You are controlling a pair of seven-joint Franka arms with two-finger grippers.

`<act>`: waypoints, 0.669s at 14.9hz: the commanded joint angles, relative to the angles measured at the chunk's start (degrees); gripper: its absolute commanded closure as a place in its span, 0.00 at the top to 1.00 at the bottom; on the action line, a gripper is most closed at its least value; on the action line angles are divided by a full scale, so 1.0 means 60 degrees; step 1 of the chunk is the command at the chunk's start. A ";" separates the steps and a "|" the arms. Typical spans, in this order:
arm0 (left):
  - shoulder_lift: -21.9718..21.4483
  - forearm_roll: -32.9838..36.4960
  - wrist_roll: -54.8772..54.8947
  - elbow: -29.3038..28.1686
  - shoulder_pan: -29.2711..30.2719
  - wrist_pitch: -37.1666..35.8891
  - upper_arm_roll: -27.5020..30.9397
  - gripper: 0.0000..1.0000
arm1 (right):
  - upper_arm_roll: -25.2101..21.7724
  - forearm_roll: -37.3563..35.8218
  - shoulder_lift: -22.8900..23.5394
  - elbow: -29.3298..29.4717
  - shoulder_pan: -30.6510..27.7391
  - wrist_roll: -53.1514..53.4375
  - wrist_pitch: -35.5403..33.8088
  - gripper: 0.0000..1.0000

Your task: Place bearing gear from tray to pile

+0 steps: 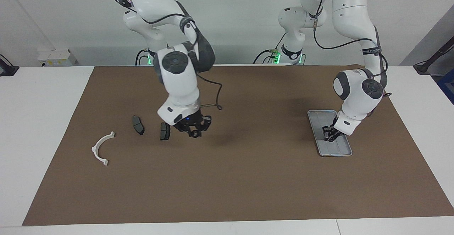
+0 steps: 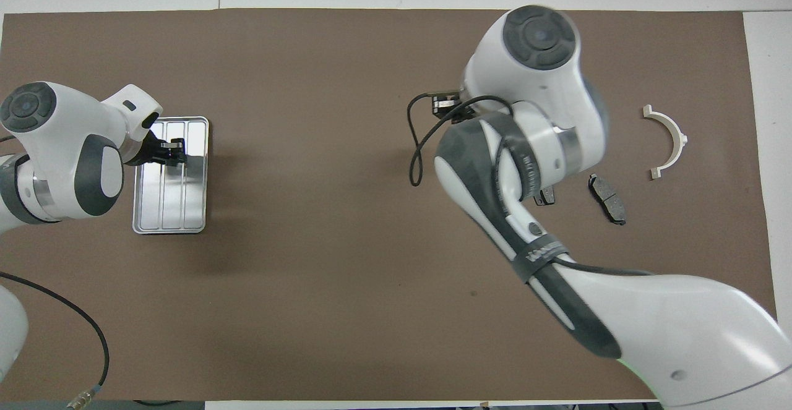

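Brown matting (image 1: 230,178) is covering the white table (image 1: 39,121). Over it, raised, the right gripper (image 1: 194,133) is pinching a small dark round part, the bearing gear (image 1: 194,134) (its detail is too small to make out), just beside the nearer of two dark brake pads (image 1: 165,131). That pad, the second pad (image 1: 138,124) and the white curved bracket (image 1: 102,148) are forming the pile toward the right arm's end. At the left arm's end, the left gripper (image 1: 330,138) is reaching down into the silver tray (image 1: 321,114), fingers partly open; whether they are clamping anything cannot be told.
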 commanded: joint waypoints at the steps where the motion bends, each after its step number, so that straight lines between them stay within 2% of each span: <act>1: -0.0154 0.0158 -0.0132 -0.0272 -0.0083 0.0245 0.0047 0.11 | 0.0223 0.0052 -0.0113 0.0113 -0.1645 -0.2640 -0.0608 0.00; 2: -0.0154 0.0173 -0.0132 -0.0272 -0.0126 0.0245 0.0047 0.00 | 0.0165 0.0081 -0.0113 0.0113 -0.2013 -0.3418 -0.0639 0.00; 6: -0.0154 0.0173 -0.0161 -0.0111 -0.0185 0.0040 0.0047 0.00 | 0.0150 0.0037 -0.0098 -0.0558 -0.3099 -0.5166 -0.0013 0.00; 10: -0.0154 0.0158 -0.1082 0.0942 -0.0580 -0.1523 0.0033 0.00 | 0.0135 0.0008 -0.0084 -0.1905 -0.3306 -0.5389 0.1510 0.00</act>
